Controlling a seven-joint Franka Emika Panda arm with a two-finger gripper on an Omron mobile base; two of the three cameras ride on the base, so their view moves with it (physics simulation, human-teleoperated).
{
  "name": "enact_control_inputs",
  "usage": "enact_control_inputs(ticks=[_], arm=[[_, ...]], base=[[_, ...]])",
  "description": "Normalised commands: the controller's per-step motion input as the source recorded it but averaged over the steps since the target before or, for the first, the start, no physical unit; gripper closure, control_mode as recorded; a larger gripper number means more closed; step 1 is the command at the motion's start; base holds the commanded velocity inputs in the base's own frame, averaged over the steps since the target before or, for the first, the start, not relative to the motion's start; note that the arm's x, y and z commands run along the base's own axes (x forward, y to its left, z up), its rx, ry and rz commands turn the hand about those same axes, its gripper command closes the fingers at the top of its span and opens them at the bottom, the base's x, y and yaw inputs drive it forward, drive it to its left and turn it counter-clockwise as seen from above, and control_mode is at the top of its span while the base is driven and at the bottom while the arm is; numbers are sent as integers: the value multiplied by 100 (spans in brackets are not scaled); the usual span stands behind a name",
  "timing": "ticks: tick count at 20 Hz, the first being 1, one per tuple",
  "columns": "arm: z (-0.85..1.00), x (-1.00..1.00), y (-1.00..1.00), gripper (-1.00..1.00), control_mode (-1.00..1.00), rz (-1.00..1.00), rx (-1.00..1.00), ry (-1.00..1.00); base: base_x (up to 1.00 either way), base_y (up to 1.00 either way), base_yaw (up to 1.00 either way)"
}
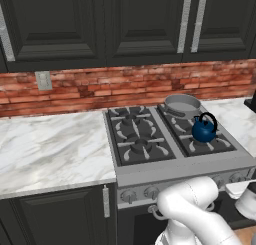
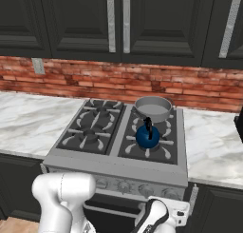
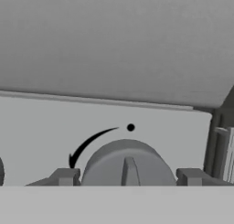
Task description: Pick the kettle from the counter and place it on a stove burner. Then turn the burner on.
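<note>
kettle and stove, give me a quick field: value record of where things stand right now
kettle: upright on front right stove burner, handle free
pan: on rear right burner, behind kettle
counter: white marble, either side of cooktop
end effector: low at stove front panel, fingertips either side of a knob
knob grip: cannot tell whether closed on it
burner flame: none visible

the light is even and quite soft, with no strong shadows in both base views. the white marble counter with grey veins (image 1: 50, 144) looks bright, and the small glossy blue kettle (image 1: 203, 130) carries a small highlight. the dark upper cabinets (image 2: 118, 23) stay dim. all pictures are coarse and a little blurred. the hand view is flat grey with low contrast.
</note>
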Motion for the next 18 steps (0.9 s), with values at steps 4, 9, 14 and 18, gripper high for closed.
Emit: enact_control_inputs(ticks=[4, 9, 14, 18], arm=[[-15, -20, 0, 100, -100, 50, -11, -20], [-17, -25, 0, 100, -100, 52, -12, -23], [-23, -29, 0, 100, -100, 52, -12, -20], [-27, -32, 0, 100, -100, 52, -12, -19]], base=[[0, 0, 0], [0, 0, 0], [0, 0, 0], [0, 0, 0]])
